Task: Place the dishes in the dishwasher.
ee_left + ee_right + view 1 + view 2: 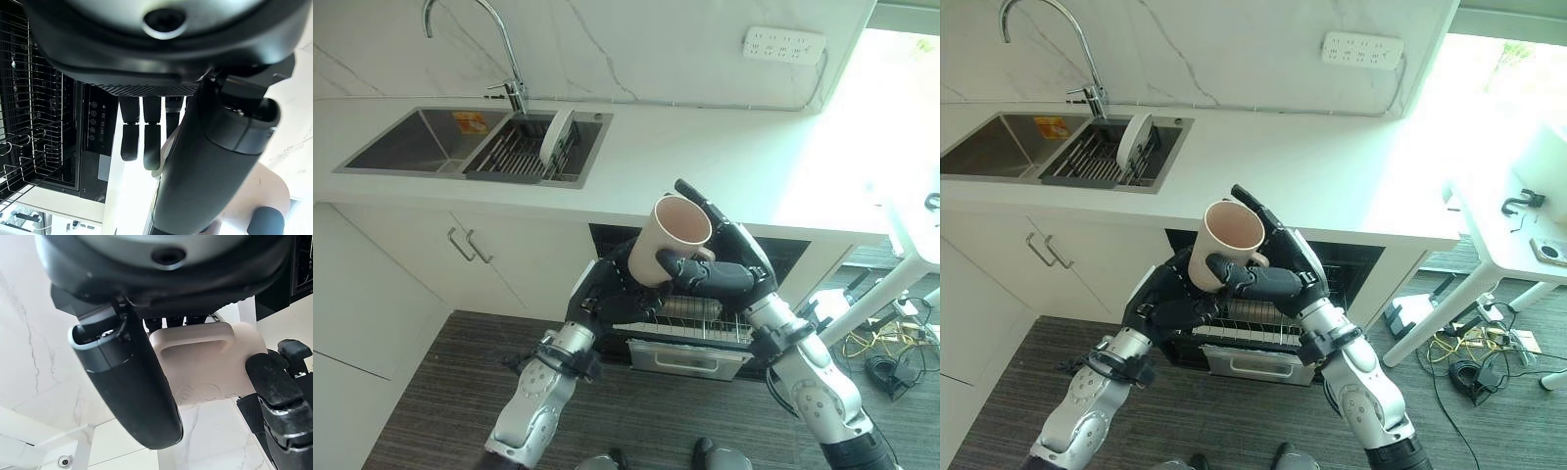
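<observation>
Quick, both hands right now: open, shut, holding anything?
Left hand: under the mug, fingers look fairly straight; grip cannot be told.
Right hand: open at the mug, thumb across its side by the handle.

The mug's (668, 238) base is hidden behind both hands. The rack (690, 319) is largely covered by the arms. The tap's (480, 39) top is cut off.

One mug (672, 238), one plate (555, 140) in the sink rack (514, 152), one tap (499, 49), one wall socket strip (784, 44), two cabinet handles (468, 246), one dishwasher rack (690, 323).
</observation>
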